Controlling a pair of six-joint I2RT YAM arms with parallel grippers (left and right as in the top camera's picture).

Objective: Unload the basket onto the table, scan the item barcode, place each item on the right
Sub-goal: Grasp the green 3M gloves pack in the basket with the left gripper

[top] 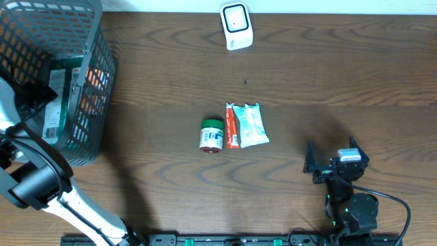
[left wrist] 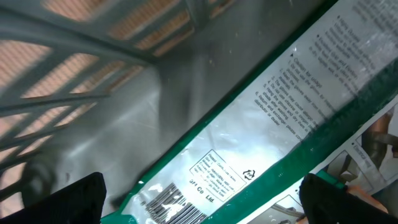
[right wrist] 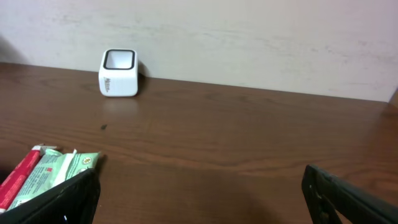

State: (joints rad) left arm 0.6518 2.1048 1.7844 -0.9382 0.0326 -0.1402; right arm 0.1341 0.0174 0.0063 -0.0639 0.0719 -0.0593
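Overhead, the left gripper (left wrist: 202, 202) is down inside the basket (top: 95, 102) at the table's (top: 341, 82) far left corner. Its jaws are spread wide and hold nothing, and a pouch (left wrist: 261, 124) lies just beneath them. The right gripper (top: 334, 158) sits toward the near edge, right of centre, equally wide and empty.

The items that probably remain to be scanned lie at the table's centre: a jar (top: 212, 135), a red packet (top: 232, 128) and a pale green packet (top: 250, 126). The scanner (top: 236, 26) stands at the middle of the far edge.

Risks, as judged from here:
- The left fingers could catch the basket's open grid as they lift out and drag it.
- The two packets touch side by side, so a pinch may take both.
- The jar lies on its side and may roll away from a closing finger.
- Glare could spoil a barcode read.

The pouch is glossy, crinkled silver film with green borders and a printed barcode. The basket is stiff grey lattice. The jar is a short cylinder with a green lid. The packets are flat and soft. The scanner is a smooth white block, and the table is dark wood grain.
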